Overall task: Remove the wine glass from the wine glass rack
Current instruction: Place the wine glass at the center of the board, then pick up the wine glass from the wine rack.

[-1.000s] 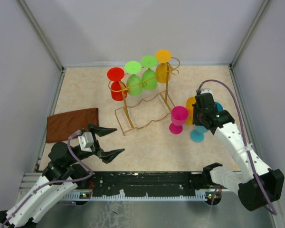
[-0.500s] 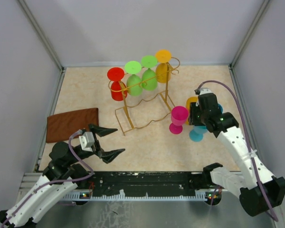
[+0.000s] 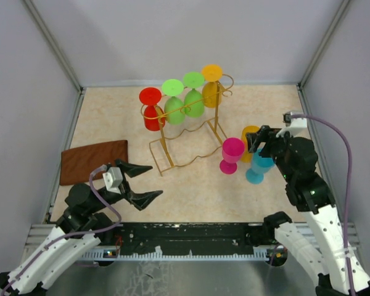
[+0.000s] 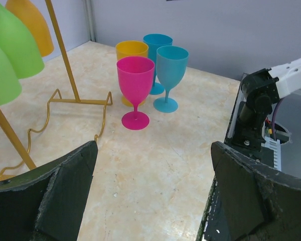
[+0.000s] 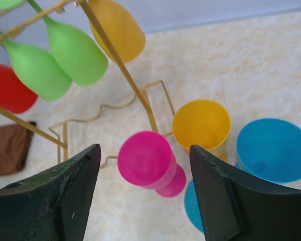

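Note:
The gold wine glass rack (image 3: 217, 120) stands at the back of the table. Upside down on its rails hang a red wine glass (image 3: 152, 117), two green ones (image 3: 174, 110) and an orange one (image 3: 211, 94). Right of the rack a pink glass (image 3: 232, 153), a yellow glass (image 3: 250, 137) and a blue glass (image 3: 258, 168) stand upright on the table. My right gripper (image 3: 261, 142) hovers open above them, the pink glass (image 5: 140, 158) in front of its empty jaws. My left gripper (image 3: 149, 183) is wide open and empty, near the front left.
A brown cloth (image 3: 94, 160) lies flat at the left edge. A second blue glass (image 4: 158, 42) stands behind the first, beside the yellow one (image 4: 132, 49). Grey walls close in the back and both sides. The arms' black base rail (image 3: 191, 234) runs along the near edge.
My right gripper has opened and pulled back up, away from the glasses standing on the table. The left arm has barely moved.

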You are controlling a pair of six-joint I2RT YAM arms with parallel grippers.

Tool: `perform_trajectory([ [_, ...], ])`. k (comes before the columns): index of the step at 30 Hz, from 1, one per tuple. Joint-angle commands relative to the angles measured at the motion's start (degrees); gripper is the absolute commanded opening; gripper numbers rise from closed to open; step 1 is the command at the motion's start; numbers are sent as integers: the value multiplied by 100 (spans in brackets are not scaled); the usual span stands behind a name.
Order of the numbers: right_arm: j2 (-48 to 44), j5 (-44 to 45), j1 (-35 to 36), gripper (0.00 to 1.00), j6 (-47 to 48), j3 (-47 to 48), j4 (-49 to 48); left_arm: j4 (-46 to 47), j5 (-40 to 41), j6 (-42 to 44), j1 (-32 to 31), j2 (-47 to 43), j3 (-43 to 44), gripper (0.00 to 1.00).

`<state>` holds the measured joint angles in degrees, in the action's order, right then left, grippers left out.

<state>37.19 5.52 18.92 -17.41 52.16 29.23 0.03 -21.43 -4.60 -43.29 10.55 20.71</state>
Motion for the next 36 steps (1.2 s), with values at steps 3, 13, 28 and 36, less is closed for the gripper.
perform_trajectory([
  [3,-557,617,-46,73,-794,-531,-1820,133,639,-565,-3,244,3,100],
  [13,13,1674,-46,83,-822,-262,-2862,-390,2551,-1314,-4,1058,460,100],
  [28,1826,723,-421,94,-542,1457,-2750,-605,3453,-2238,5,1662,553,100],
  [36,3603,-2676,-1402,93,-1498,3389,-2076,-734,3457,-2430,5,1957,692,100],
])
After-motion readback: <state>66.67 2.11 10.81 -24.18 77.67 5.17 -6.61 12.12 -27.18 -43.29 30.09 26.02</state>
